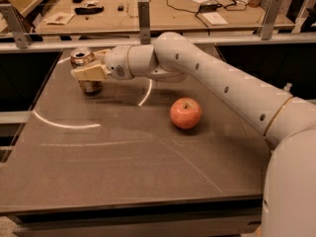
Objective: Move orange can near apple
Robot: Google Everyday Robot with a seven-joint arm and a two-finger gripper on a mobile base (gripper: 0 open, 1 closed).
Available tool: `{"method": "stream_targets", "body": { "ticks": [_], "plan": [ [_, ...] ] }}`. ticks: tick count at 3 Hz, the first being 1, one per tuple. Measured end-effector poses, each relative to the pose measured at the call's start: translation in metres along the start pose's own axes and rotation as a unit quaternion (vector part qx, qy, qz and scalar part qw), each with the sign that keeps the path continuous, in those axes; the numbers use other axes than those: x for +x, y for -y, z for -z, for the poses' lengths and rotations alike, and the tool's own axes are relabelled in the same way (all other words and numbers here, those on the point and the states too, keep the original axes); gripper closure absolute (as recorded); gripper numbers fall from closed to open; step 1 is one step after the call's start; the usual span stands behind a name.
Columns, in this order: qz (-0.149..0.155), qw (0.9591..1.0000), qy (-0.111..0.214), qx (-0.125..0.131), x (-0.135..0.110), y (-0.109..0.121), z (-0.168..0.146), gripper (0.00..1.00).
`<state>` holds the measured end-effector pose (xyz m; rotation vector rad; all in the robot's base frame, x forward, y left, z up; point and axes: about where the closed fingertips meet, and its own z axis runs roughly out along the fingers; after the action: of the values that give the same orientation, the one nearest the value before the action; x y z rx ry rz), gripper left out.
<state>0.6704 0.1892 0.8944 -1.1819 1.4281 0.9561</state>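
My claw (84,69) is at the upright orange can (81,58) in the far left corner of the table (123,157); the apple (185,113) sits well apart from it, near the table's middle.

The can stands with its long axis vertical. Its silver top shows above my claw and its base shows below. I reach it sideways from the view's right with my only arm, and the pale near side of the claw crosses the can's front, so the can is right at the claw. I cannot tell whether the claw is clamped on the can or only set around it. From the can, the apple lies to the view's right and closer to the front edge, on bare tabletop. Judging from this, the coming move is a carry along that diagonal, with the can kept upright, once the hold is certain.
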Motion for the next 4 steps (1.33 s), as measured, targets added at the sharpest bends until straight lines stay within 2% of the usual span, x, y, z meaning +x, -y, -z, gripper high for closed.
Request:
{"method": "stream_targets", "body": {
  "ticks": [1, 2, 3, 4],
  "plan": [
    [0.014, 0.9998, -0.001, -0.014, -0.013, 0.005, 0.009, 0.88],
    [0.016, 0.9990, -0.004, -0.041, -0.021, 0.021, 0.043, 1.00],
    [0.013, 0.9975, -0.023, -0.066, -0.023, 0.025, 0.086, 1.00],
    [-0.002, 0.9955, -0.045, -0.083, -0.026, 0.019, 0.135, 1.00]
  ]
}}
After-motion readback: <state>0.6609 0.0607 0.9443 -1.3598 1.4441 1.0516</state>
